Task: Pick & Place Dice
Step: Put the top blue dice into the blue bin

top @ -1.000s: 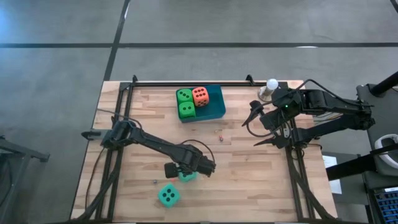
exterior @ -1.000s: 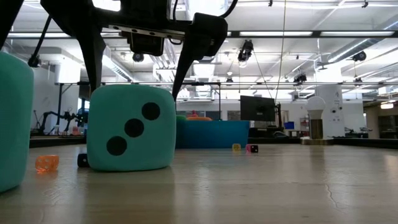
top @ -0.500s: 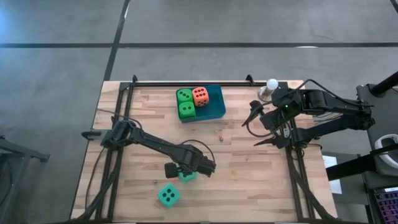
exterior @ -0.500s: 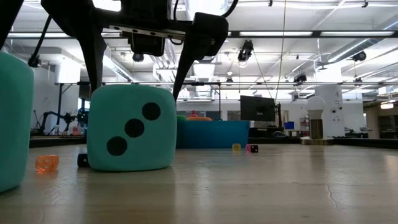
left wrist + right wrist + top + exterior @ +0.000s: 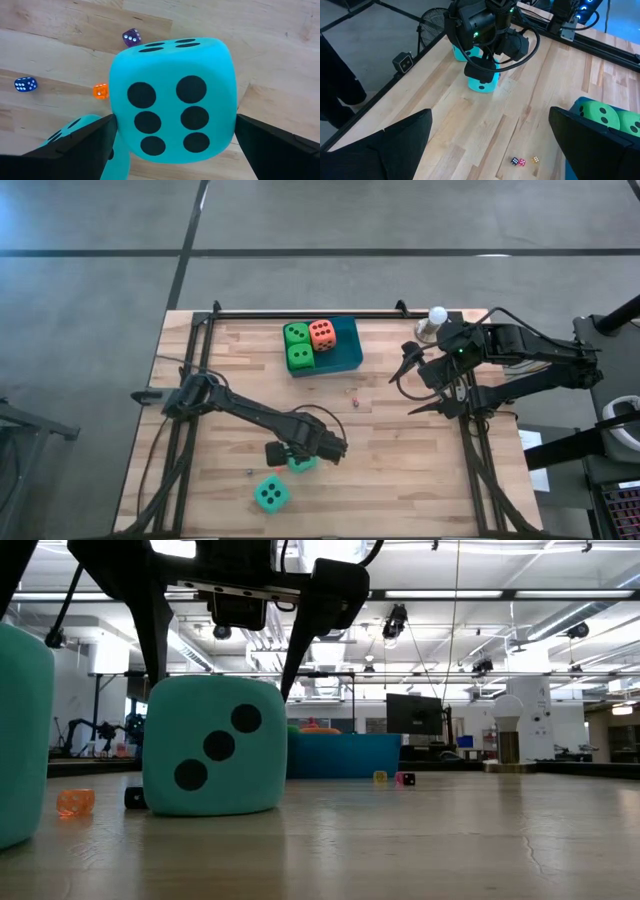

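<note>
One teal die (image 5: pixel 175 100) rests on its bottom face on the wooden table, six pips up. My left gripper (image 5: pixel 222 690) is open and points straight down over it, with a finger on each side. A second teal die (image 5: pixel 270 494) lies just nearer the table's front edge. Two green dice (image 5: pixel 299 345) and an orange-red die (image 5: pixel 322 333) sit in the blue tray (image 5: pixel 347 348) at the far middle. My right gripper (image 5: pixel 490 112) hangs open above the table's far right, away from the dice. My left gripper comes at the teal die from above, its fingers (image 5: pixel 90 142) standing beside two opposite side faces (image 5: pixel 117 115). Whether they touch the faces I cannot tell. The die stands on the table.
Tiny dice lie near the teal die: purple (image 5: pixel 131 36), blue (image 5: pixel 25 84), orange (image 5: pixel 100 91). More tiny dice (image 5: pixel 353 398) lie mid-table. A white ball on a stand (image 5: pixel 436 317) is at the far right. Bare wood lies between the tray and the teal dice.
</note>
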Controlling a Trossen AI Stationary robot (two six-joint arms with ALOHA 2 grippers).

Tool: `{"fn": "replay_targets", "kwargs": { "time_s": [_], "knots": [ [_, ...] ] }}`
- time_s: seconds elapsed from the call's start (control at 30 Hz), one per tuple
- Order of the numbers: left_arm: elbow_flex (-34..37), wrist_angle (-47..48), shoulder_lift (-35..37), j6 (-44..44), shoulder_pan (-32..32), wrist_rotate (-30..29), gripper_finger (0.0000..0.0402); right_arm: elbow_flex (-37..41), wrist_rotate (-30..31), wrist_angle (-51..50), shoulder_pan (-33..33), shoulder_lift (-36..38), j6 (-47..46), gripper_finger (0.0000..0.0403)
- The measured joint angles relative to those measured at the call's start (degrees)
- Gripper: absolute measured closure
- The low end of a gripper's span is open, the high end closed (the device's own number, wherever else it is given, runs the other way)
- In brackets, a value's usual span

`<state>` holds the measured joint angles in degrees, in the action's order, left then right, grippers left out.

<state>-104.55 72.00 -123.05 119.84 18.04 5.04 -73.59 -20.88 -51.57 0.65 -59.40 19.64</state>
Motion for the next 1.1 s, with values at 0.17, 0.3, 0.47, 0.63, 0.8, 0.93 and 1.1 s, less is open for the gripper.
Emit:
{"fn": "replay_targets", "kwargs": {
  "time_s": [0.17, 0.3, 0.47, 0.63, 0.8, 0.93, 1.1],
  "knots": [
    [0.0, -0.02, -0.01, 0.01, 0.0, -0.02, 0.0002, -0.02, 0.0, 0.0, 0.0, -0.01, -0.07, 0.0003],
    [0.0, -0.02, -0.02, 0.02, 0.0, -0.05, 0.0004, -0.02, 0.0, 0.0, 0.01, 0.0, -0.01, 0.0003],
    [0.0, -0.02, -0.02, 0.02, 0.0, -0.09, 0.0002, -0.02, 0.0, -0.02, 0.01, 0.0, -0.08, 0.0003],
    [0.0, -0.06, -0.02, 0.03, 0.0, -0.09, 0.0004, -0.02, 0.0, -0.02, 0.0, -0.02, -0.09, 0.0003],
    [0.0, -0.1, -0.02, 0.04, 0.0, -0.09, 0.0002, -0.02, 0.0, 0.0, 0.02, -0.02, -0.08, 0.0003],
    [0.0, -0.1, -0.02, 0.12, -0.02, -0.09, 0.0004, -0.02, 0.0, 0.0, 0.0, 0.0, -0.09, 0.0003],
    [1.32, -1.27, 0.05, 0.41, -0.02, -0.04, 0.0002, -0.02, 0.0, -0.02, 0.0, 0.0, -0.08, 0.0003]
  ]
}}
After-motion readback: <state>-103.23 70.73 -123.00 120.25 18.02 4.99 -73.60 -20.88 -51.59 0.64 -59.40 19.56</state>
